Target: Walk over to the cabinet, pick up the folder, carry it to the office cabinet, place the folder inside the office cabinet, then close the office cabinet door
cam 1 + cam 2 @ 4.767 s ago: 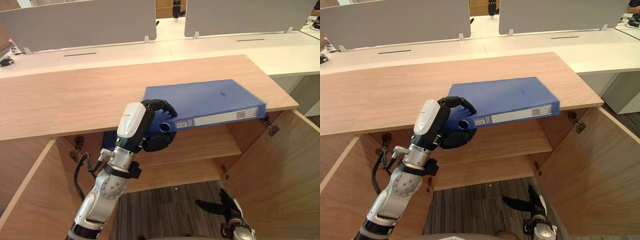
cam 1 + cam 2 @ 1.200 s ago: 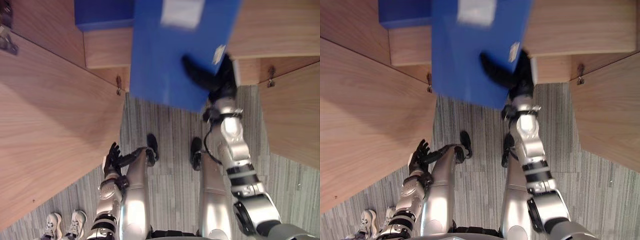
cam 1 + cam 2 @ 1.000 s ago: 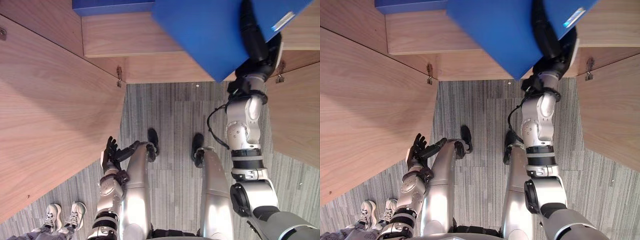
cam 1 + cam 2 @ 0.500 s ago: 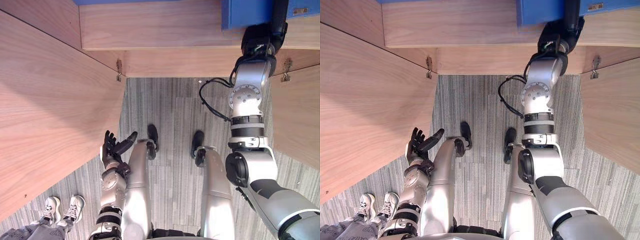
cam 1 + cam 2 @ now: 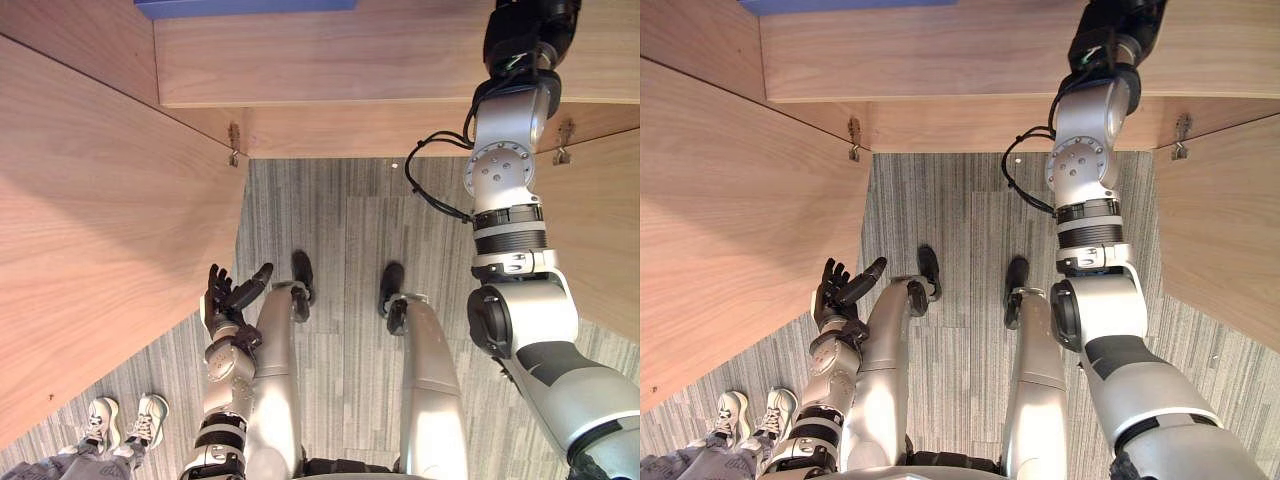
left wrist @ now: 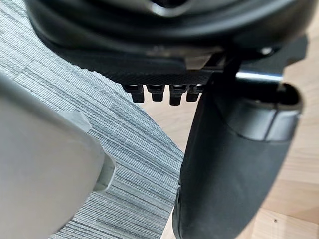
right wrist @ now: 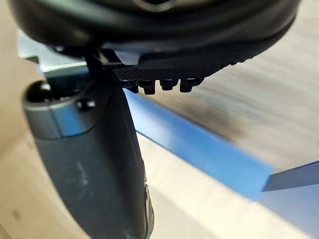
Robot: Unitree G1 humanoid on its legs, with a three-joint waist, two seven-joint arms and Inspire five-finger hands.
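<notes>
Inside the office cabinet [image 5: 350, 60], your right hand [image 5: 528, 30] reaches up over the shelf, with the arm stretched nearly straight above the carpet. In its wrist view the blue folder [image 7: 199, 149] lies on the wood just past the hand, but you cannot tell whether the hand grips it. Your left hand [image 5: 232, 295] hangs low beside the open door [image 5: 100, 230], spread wide and holding nothing.

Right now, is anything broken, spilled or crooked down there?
Nothing stands out. The cabinet doors stand open, with no damage or spill in sight. A blue folder shows inside the cabinet by the right hand. The left hand hangs open, holding nothing.
</notes>
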